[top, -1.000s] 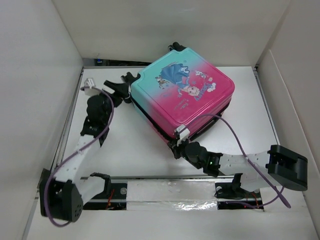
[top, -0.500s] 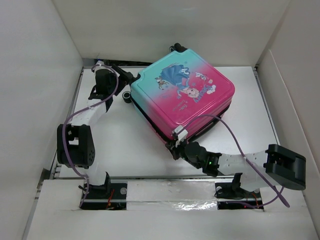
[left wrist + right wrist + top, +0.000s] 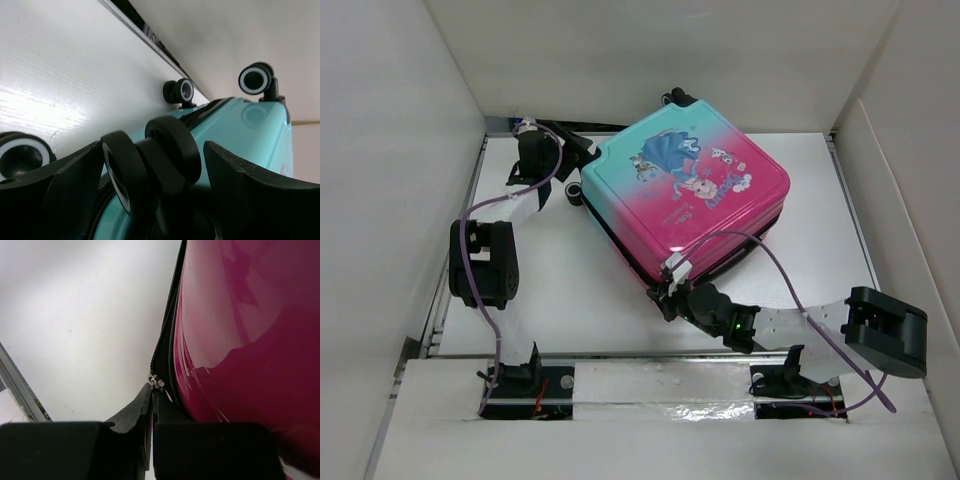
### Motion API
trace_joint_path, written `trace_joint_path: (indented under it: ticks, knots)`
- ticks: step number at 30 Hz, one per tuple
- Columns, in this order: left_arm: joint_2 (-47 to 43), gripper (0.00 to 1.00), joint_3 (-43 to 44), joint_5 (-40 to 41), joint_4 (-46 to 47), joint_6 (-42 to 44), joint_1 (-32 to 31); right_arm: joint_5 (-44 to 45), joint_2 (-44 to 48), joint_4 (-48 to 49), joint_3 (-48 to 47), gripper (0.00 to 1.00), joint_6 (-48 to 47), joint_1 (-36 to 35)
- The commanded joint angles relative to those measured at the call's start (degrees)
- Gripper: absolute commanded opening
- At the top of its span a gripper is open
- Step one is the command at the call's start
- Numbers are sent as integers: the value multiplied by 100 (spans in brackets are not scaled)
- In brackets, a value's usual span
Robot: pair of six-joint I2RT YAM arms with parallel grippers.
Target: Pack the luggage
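Zipping seems the step in hand. The small hard-shell suitcase, pink fading to teal with a cartoon princess (image 3: 690, 195), lies closed and flat on the white table (image 3: 570, 290), towards the far middle. At its near corner the right gripper (image 3: 151, 401) is pressed together, pinching the small metal zipper pull (image 3: 156, 381). The left gripper (image 3: 578, 158) stands spread at the far-left corner, a jaw on each side of a black twin wheel (image 3: 160, 150), apparently not touching it. Best to draw the pull along the seam line, not outwards, while the left jaws brace the wheel so the case cannot swivel.
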State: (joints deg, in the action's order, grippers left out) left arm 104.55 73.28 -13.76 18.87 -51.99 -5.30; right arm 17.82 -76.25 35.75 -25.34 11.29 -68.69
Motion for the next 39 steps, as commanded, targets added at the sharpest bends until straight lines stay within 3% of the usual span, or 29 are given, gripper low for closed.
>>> trace_joint_path:
  ticks: [1, 5, 13, 16, 17, 19, 20, 21, 27, 33, 39]
  knots:
    - [82, 76, 354, -189, 617, -277, -6, -824, -92, 503, 12, 0, 22, -163]
    - [232, 76, 485, -180, 942, -496, 46, -833, -118, 512, 38, 0, 22, -163]
    - [724, 74, 1110, -469, 679, -645, 47, -701, -57, 310, 21, 0, -13, -163]
    - [742, 65, 1014, -496, 837, -699, 47, -693, -74, 275, -14, 0, -13, -163]
    - [725, 50, 961, -496, 959, -707, 47, -693, -66, 275, -23, 0, -13, -163]
    - [628, 31, 777, -487, 1083, -708, 47, -684, -66, 240, -41, 0, -13, -163]
    - [584, 4, 689, -522, 1275, -699, 47, -666, -66, 214, -76, 0, -13, -163]
    - [479, 0, 592, -531, 1399, -681, 108, -666, -40, 126, -111, 0, -4, -163]
    - [-354, 0, -962, -93, 2260, -532, 442, -912, 434, -14, -59, 0, -30, 372]
    - [-1496, 0, -3255, 356, 3517, -813, 618, -1237, 1208, -901, -322, 0, -355, 1225]
    - [-2858, 0, -5462, 804, 4168, -646, -14, -1738, 1061, -1482, -1147, 0, -970, 2052]
